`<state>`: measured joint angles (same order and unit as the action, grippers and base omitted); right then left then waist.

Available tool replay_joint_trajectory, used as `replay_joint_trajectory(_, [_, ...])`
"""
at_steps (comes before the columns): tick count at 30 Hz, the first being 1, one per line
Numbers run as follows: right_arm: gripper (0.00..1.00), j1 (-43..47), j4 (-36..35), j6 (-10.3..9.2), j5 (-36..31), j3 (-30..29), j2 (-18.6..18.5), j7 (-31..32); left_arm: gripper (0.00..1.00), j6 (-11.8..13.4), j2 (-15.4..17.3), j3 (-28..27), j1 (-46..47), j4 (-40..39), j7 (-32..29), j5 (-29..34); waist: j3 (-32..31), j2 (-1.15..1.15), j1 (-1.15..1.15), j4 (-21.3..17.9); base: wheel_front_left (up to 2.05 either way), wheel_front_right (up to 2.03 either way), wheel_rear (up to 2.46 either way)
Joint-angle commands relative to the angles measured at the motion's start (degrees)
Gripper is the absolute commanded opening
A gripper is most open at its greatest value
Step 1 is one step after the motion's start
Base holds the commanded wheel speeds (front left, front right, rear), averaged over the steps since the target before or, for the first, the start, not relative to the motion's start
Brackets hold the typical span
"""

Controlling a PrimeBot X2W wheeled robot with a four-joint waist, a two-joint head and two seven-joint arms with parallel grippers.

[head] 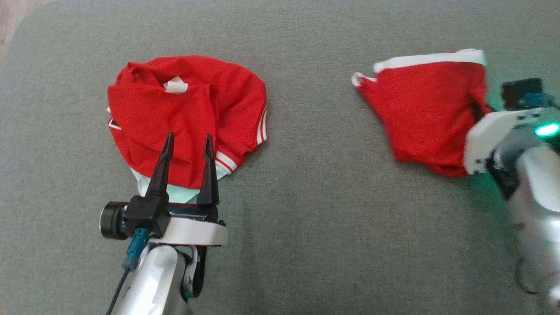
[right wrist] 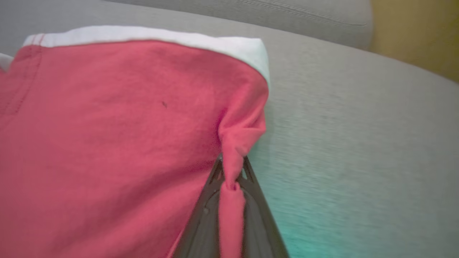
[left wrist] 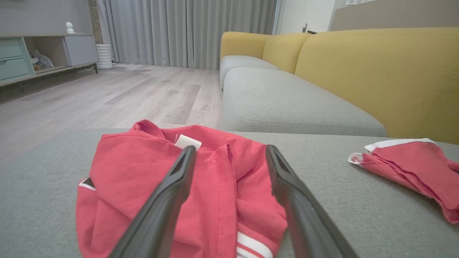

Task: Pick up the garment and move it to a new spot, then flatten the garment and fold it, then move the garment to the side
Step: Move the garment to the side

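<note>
The right hand (right wrist: 233,163) is pressed together, pinching a twisted fold at the edge of a red cloth (head: 426,109). The fabric runs down between its two dark fingers. This cloth has a plain white edging (head: 428,59) along its far side and lies on the right part of the grey cushion (head: 306,197). A green light on the right wrist (head: 547,130) tints the cushion beside it.

The left hand (head: 188,142) is spread, its fingers pointing away over the near part of the garment (head: 183,109); I cannot tell whether the tips touch it. The garment is a crumpled heap on the left part of the same cushion, well apart from the red cloth. A white tag (head: 176,86) shows near its top, red-and-white striped trim (head: 261,127) along its right edge, and a pale panel sticks out at the near side.

Beyond the cushion stand a yellow sofa (left wrist: 376,71) with grey seats, a wooden floor (left wrist: 107,96) and grey curtains (left wrist: 179,32).
</note>
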<state>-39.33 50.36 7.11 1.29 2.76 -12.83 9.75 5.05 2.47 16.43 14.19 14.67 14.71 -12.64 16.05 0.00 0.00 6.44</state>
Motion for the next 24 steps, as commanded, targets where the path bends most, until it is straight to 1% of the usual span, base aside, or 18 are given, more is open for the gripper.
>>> replay_joint_trajectory(1, [0.00, -1.10, -1.06, 0.37, 0.93, 2.34, -3.17, -0.34, 1.00, 0.18, 0.41, -2.12, 1.28, -1.69, 0.29, -0.34, -0.28, 0.00, 0.00, -0.40, 0.00, 0.00, 0.00])
replay_joint_trajectory(4, [0.00, -0.92, -1.21, 0.37, 2.60, 5.46, -7.80, 0.13, 1.00, 0.23, 0.41, -2.24, 1.26, -1.93, 0.29, -0.40, -0.29, 0.00, 0.00, -0.74, 0.00, 0.00, 0.00])
replay_joint_trajectory(8, [0.00, -0.09, -1.26, 0.37, 3.78, 8.17, -14.95, 0.66, 1.00, 0.16, 0.41, -2.42, 1.51, -2.47, 0.29, -0.32, 0.50, 0.00, 0.00, -0.90, 0.00, 0.00, 0.00])
replay_joint_trajectory(9, [0.00, 0.11, -1.18, 0.37, 3.81, 8.46, -16.77, 0.57, 1.00, 0.10, 0.41, -2.48, 1.61, -2.57, 0.29, -0.28, 0.77, 0.00, 0.00, -0.88, 0.00, 0.00, 0.00])
replay_joint_trajectory(10, [0.00, 0.38, -0.68, 0.37, 3.75, 8.28, -20.07, 0.21, 1.00, -0.03, 0.41, -2.65, 1.75, -2.68, 0.29, -0.13, 1.29, 0.00, 0.00, -0.79, 0.00, 0.00, 0.00])
replay_joint_trajectory(14, [0.00, 0.53, 1.61, 0.37, 2.05, 6.43, -25.33, -0.85, 1.00, -0.33, 0.41, -2.97, 2.15, -2.68, 0.29, 0.15, 2.20, 0.00, 0.00, -0.39, 0.00, 0.00, 0.00])
replay_joint_trajectory(18, [0.00, -0.22, 5.15, 0.37, 1.47, 1.51, -27.15, -2.34, 1.00, -0.50, 0.41, -3.15, 2.42, -2.72, 0.29, 0.37, 2.69, 0.00, 0.00, 0.03, 0.00, 0.00, 0.00])
replay_joint_trajectory(23, [0.00, -1.28, 7.82, 0.37, -1.32, -2.87, -26.55, -3.80, 1.00, -0.59, 0.41, -3.43, 2.46, -2.76, 0.29, 0.65, 2.81, 0.00, 0.00, 0.21, 0.00, 0.00, 0.00])
replay_joint_trajectory(24, [0.00, -1.28, 7.82, 0.37, -1.32, -2.87, -26.55, -3.80, 1.00, -0.59, 0.41, -3.43, 2.46, -2.76, 0.29, 0.65, 2.81, 0.00, 0.00, 0.21, 0.00, 0.00, 0.00])
